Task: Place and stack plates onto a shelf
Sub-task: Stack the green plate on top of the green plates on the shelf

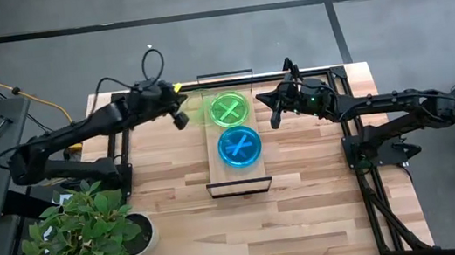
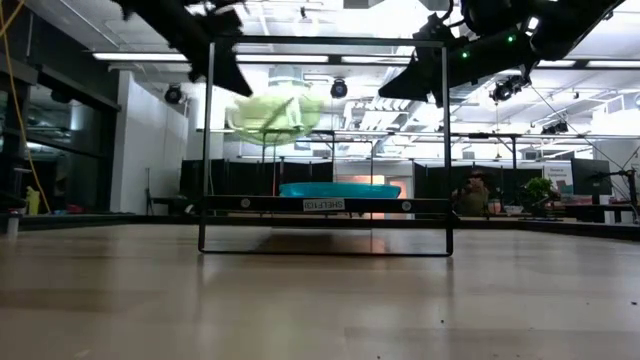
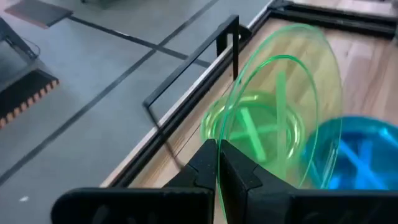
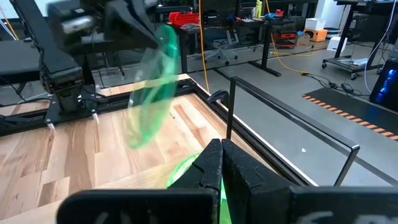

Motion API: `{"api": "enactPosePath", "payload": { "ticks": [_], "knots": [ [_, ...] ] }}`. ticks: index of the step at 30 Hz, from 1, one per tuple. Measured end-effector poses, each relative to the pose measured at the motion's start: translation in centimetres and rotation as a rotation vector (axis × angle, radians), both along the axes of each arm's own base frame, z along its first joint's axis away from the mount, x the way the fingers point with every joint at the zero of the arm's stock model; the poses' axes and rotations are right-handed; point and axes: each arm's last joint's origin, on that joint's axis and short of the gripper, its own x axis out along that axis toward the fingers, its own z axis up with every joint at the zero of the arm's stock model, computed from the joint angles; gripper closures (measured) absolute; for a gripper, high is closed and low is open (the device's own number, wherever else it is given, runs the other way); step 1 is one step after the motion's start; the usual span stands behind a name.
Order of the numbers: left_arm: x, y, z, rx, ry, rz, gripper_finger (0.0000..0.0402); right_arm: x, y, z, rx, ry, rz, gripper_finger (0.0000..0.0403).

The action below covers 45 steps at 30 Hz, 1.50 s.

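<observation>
Two dark, matte-black jointed arms, built of slim tubular links and bulkier boxy joints. Left arm (image 1: 79,134) with a thin black cable looping up near its wrist, toward 12 o'clock. Right arm (image 1: 384,111) dotted with small green indicator lights near the wrist. Left end effector (image 3: 219,177): two flat black fingers, angular and wedge-shaped, on a broad dark block. Right end effector (image 4: 221,168): same black wedge fingers, same wide dark base, matte and unmarked.

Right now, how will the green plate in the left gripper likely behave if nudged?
Probably light and stiff: the green plate keeps its shape, pinched only at its rim by the left gripper. Held tilted by one edge, it could pivot or slip.
</observation>
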Motion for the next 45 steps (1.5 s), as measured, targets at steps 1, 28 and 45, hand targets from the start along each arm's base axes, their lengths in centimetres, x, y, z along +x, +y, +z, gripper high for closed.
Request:
{"api": "enactPosePath", "payload": {
  "ticks": [1, 28, 45],
  "knots": [
    [0.6, 0.3, -0.3, -0.008, -0.012, 0.007, 0.0401, 0.0, 0.0, 0.0, 0.0, 0.0, 0.0, 0.0403],
    [8.2, 4.9, -8.6, -0.139, -0.095, 0.039, 0.0393, -0.1, 0.0, -0.4, 0.015, 0.036, 0.0, 0.0403],
    [8.3, 4.7, -8.6, -0.117, -0.083, 0.009, 0.0309, 0.0, 0.0, -0.3, 0.01, 0.024, 0.0, 0.0403]
  ]
}}
